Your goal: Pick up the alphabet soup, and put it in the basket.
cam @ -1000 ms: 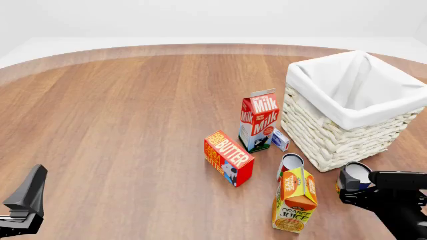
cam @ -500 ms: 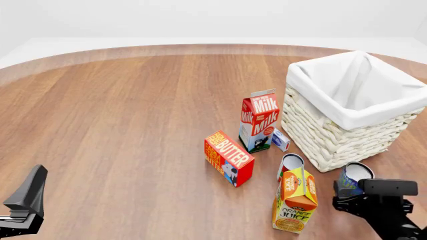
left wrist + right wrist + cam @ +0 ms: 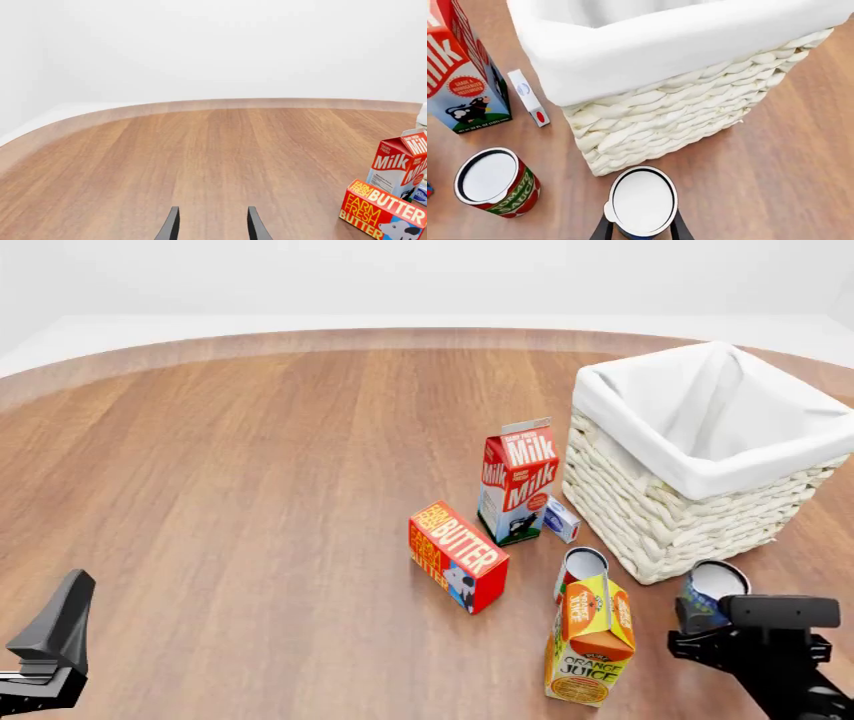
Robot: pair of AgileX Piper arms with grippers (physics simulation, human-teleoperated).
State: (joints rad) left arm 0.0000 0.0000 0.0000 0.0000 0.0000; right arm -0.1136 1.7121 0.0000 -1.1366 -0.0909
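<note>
The alphabet soup (image 3: 709, 591), a small can with a dark blue label and pale round top, stands just in front of the white wicker basket (image 3: 663, 512), close to its near corner. My right gripper (image 3: 707, 626) is shut on the can; in the right wrist view its two fingers (image 3: 604, 228) press both sides of the soup can (image 3: 643, 200), with the basket's woven wall (image 3: 680, 115) right behind. My left gripper (image 3: 48, 648) is far off at the near left, open and empty, its fingers (image 3: 171, 226) apart over bare wood.
An orange juice carton (image 3: 589, 640) and a red-labelled can (image 3: 581, 568) stand just left of the soup. A milk carton (image 3: 518, 480), a small white box (image 3: 561, 520) and a butter box (image 3: 458, 555) stand left of the basket.
The right gripper sank a little and closed on the near side of the soup can, which tipped slightly and shifted a bit. The left arm has not moved.
</note>
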